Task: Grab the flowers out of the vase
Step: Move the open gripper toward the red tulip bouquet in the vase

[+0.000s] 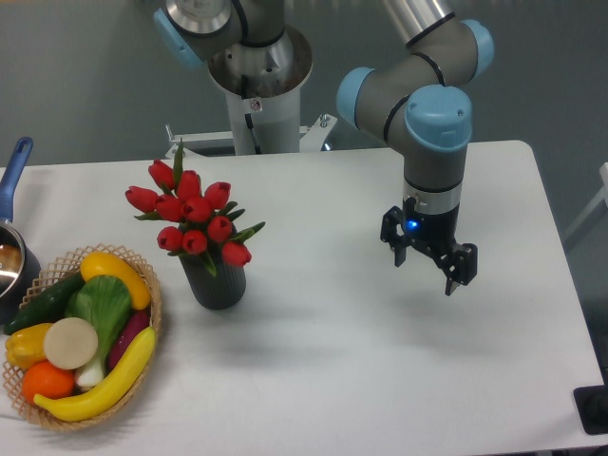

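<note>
The flowers point(193, 214), a bunch of red tulip buds with green leaves, stand upright in the dark grey vase point(218, 282) on the left half of the white table. My gripper point(427, 272) hangs above the table well to the right of the vase, pointing down. Its two black fingers are spread apart and hold nothing.
A wicker basket point(142, 275) of colourful fruit and vegetables sits at the front left, close to the vase. A blue-handled metal pot point(13, 249) is at the left edge. The arm's base point(256, 85) stands behind the table's far edge.
</note>
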